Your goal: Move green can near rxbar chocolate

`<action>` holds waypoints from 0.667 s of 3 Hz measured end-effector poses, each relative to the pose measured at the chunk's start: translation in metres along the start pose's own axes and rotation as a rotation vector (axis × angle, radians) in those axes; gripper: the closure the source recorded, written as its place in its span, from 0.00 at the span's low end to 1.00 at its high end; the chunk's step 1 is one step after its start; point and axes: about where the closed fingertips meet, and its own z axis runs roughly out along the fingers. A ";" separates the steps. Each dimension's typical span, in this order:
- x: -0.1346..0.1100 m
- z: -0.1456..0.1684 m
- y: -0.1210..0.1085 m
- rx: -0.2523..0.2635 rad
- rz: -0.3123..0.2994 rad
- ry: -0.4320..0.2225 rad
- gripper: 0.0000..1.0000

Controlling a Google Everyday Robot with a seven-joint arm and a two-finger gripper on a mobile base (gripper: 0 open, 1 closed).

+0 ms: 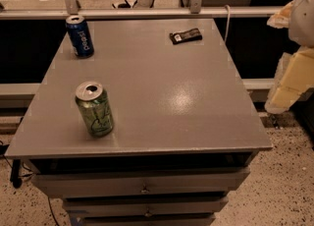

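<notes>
We see the green can (94,108) at lower left, well apart from the gripper (290,77) at the right edge; that gripper is fully open.

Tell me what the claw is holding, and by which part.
Nothing that shows. The claw hangs right of the table; the green can stands untouched at front left, the rxbar chocolate at back right.

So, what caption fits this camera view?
Green can front-left, chocolate bar back-right, blue can back-left on a table; gripper beside its right edge.
</notes>
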 end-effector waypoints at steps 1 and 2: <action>0.000 0.000 0.000 0.000 0.000 0.000 0.00; -0.013 0.009 0.001 -0.009 -0.003 -0.041 0.00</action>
